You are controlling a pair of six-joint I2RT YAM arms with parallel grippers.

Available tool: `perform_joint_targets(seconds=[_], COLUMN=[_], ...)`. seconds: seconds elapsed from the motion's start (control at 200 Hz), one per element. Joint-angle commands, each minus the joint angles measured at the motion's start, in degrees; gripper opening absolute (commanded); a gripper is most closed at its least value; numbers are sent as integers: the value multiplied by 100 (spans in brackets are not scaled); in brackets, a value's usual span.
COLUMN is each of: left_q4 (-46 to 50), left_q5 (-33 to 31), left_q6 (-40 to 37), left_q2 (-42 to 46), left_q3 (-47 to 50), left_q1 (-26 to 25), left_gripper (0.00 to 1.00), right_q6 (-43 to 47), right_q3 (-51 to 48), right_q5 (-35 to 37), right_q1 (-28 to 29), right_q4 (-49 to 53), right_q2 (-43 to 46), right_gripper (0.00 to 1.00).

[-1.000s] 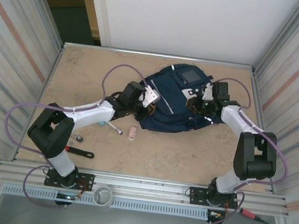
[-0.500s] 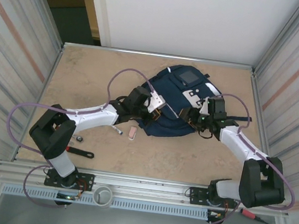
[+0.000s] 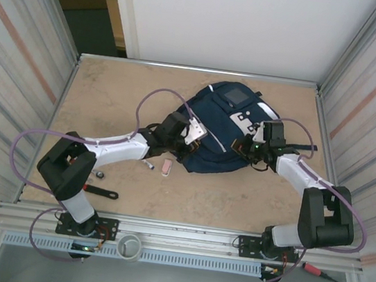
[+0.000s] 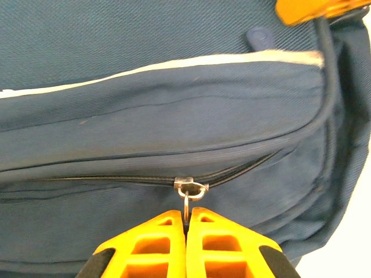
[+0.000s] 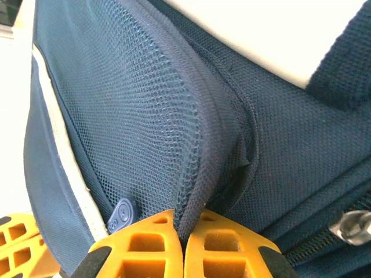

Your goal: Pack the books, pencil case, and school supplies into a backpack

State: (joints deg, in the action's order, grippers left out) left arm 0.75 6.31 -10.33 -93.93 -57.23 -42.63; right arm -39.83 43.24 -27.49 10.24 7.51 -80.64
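The navy backpack (image 3: 227,122) lies at the back middle of the table. My left gripper (image 4: 186,223) is shut on the metal pull ring of a zip slider (image 4: 190,186) on its side pocket; from above it sits at the bag's left edge (image 3: 189,141). My right gripper (image 5: 185,226) is shut on a fold of the backpack's mesh fabric (image 5: 203,174), at the bag's right side (image 3: 248,148). A white marker (image 3: 146,164) and a pink eraser (image 3: 166,168) lie on the table left of the bag. The books and pencil case are out of view.
A red-and-black tool (image 3: 100,191) and a small metal piece (image 3: 99,173) lie near the left arm's base. A white roll (image 3: 129,246) and a red screwdriver (image 3: 315,271) rest on the front rail. Metal walls close in both sides.
My right gripper stayed shut on the mesh fold and pulled it towards the front. The backpack stayed about where it was. The left gripper kept its hold on the zip pull.
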Motion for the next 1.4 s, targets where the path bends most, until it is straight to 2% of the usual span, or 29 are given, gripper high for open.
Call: perform_joint_targets(seconds=[0.0, 0.145, 0.336, 0.381, 0.486, 0.576, 0.676, 0.781, 0.887, 0.977, 1.097, 1.172, 1.242, 1.393], left_q4=[224, 370, 326, 295, 208, 109, 96, 69, 39, 36, 32, 32, 46, 123], left_q5=[-525, -625, -291, -190, -23, 9, -23, -26, 6, 4, -23, -56, -150, -563], left_q6=[-206, -189, -105, -21, 183, 249, 251, 259, 268, 268, 285, 301, 290, 163], left_q2=[152, -7, -110, -93, 25, 120, 116, 95, 85, 92, 77, 102, 175, 338], left_q3=[59, -148, -233, -203, -99, 0, 19, 10, 4, 6, 19, 41, 87, 227], left_q1=[446, 754, 389, 298, 89, -70, -162, -192, -200, -210, -211, -210, -210, -130], left_gripper=[0, 0, 0, 0, 0, 0, 0, 0, 0, 0, 0, 0, 0, 0], right_q6=[611, 1007, 1101, 1113, 1144, 1083, 905, 574, 187, -49, -189, -187, -87, 131], right_q3=[27, 191, 560, 595, 493, 118, -382, -951, -1312, -1445, -1406, -1385, -1379, -1475], right_q5=[197, -226, -254, -139, 473, 720, 1047, 1089, 1114, 1224, 1354, 1518, 1626, 1583], right_q1=[-427, -854, -934, -959, -980, -971, -911, -747, -379, 16, 397, 487, 450, -45], right_q4=[542, 952, 1097, 1186, 1559, 1821, 2115, 2167, 1964, 1632, 1158, 966, 906, 928], right_q2=[286, 332, 268, 325, 667, 1187, 1924, 2659, 2950, 2905, 2484, 2077, 1810, 1871], right_gripper=[0, 0, 9, 14, 37, 47, 56, 62, 73, 76, 77, 70, 57, 18])
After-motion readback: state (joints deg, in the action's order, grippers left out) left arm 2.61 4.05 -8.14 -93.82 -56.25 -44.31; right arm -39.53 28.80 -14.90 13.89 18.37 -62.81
